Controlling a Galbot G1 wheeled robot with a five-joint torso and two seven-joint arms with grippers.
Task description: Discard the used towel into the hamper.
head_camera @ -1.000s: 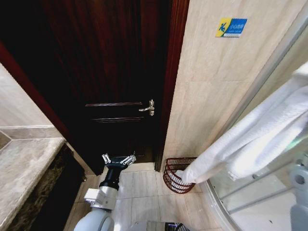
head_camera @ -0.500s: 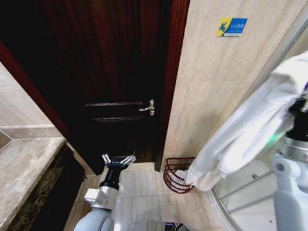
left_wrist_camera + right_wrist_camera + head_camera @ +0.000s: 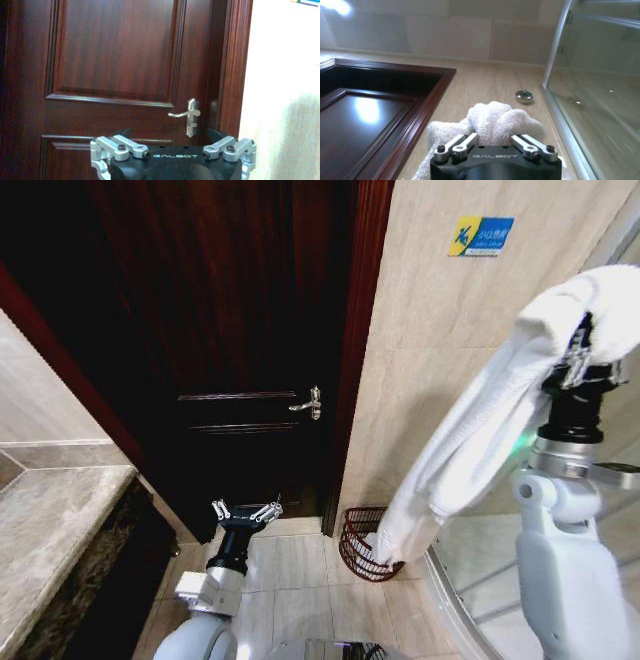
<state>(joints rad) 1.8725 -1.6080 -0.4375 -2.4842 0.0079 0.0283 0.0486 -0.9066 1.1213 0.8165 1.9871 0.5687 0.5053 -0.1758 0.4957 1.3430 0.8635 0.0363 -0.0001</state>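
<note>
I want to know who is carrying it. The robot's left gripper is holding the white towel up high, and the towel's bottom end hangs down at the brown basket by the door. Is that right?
Not quite. The right gripper holds the white towel up high, as the head view shows. The left gripper waits low, open, near the door. The rest is right: the towel's bottom end hangs at the wicker hamper.

Floor (image 3: 300, 565) under me is pale beige tile w/ thin grout lines, running from the dark door to the curved glass shower edge on my right. Only thing I see sitting directly on it is the hamper (image 3: 358, 542), a dark reddish wicker basket tucked in the corner by the door frame, up against the tiled wall. White towel (image 3: 405, 530) end hangs down into its open top.
</note>
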